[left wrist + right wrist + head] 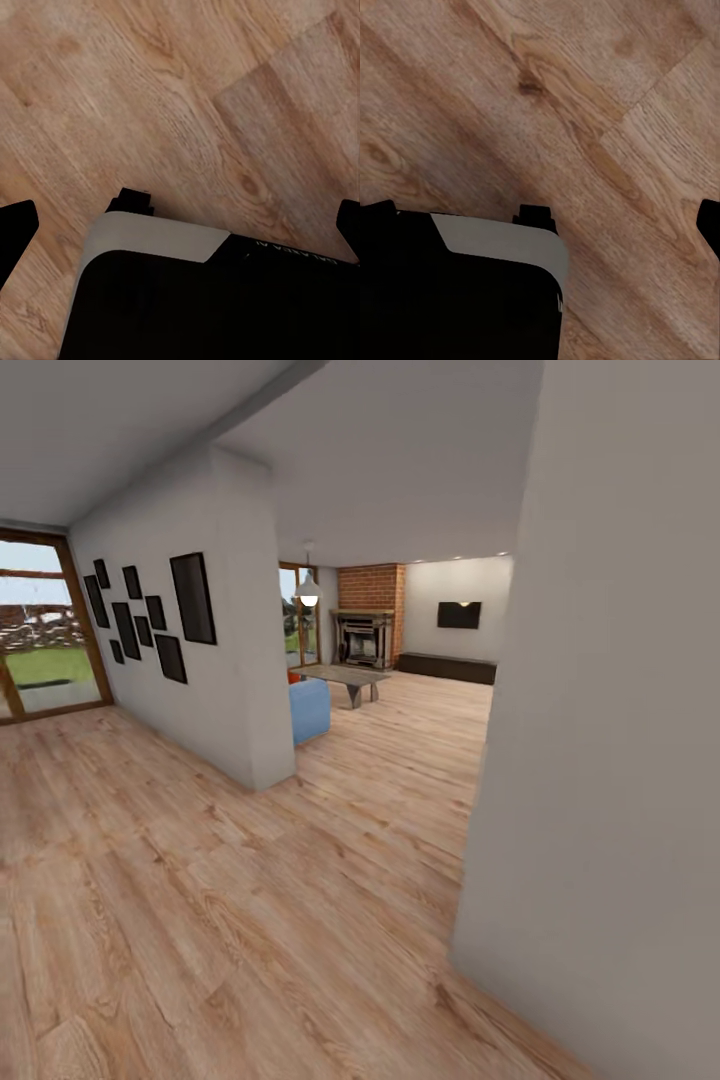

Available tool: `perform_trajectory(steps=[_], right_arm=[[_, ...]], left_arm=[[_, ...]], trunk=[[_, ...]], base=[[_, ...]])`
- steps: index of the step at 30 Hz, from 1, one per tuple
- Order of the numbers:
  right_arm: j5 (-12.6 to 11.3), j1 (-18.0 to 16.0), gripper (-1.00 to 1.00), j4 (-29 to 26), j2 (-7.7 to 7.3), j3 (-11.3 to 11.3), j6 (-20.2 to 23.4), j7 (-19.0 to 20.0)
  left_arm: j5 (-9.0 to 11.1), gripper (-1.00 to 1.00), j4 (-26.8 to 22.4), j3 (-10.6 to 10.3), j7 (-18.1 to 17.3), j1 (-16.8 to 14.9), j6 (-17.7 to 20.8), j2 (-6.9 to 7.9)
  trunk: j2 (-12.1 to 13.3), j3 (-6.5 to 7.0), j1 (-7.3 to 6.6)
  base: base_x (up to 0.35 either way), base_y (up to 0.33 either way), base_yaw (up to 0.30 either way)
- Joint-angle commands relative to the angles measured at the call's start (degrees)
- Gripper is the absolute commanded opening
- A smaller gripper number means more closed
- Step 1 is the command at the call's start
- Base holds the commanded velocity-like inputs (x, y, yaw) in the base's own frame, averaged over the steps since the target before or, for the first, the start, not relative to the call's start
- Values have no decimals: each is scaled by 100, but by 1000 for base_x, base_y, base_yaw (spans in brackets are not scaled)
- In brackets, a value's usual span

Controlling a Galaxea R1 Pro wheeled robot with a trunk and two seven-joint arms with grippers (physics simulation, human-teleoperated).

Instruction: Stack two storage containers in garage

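A wood plank floor (250, 880) leads past a white wall (235, 690) toward the living room (400, 650); both claws hang released above planks.

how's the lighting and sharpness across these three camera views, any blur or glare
Head view: even soft light, bright window slightly washed out, far fireplace a bit soft, straight walls lean from wide-angle distortion. Left wrist view: wood floor evenly lit, grain slightly blurred. Right wrist view: the same, with a faint shadow band across the planks.
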Motion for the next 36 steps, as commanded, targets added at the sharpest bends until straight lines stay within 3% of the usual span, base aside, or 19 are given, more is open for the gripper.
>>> perform_trajectory(steps=[1,27,36], right_arm=[[52,-8,100,18,0,17,-27,-22],[50,-8,100,18,-1,15,-27,-20],[43,-8,100,18,-39,9,-17,17]], left_arm=[[-1,100,5,44,11,-4,-12,0],[6,100,5,44,17,-4,5,2],[3,100,5,44,17,-4,20,2]], trunk=[[-4,-7,3],[-4,-7,3],[-4,-7,3]], base=[[281,104,284],[309,147,284],[319,55,32]])
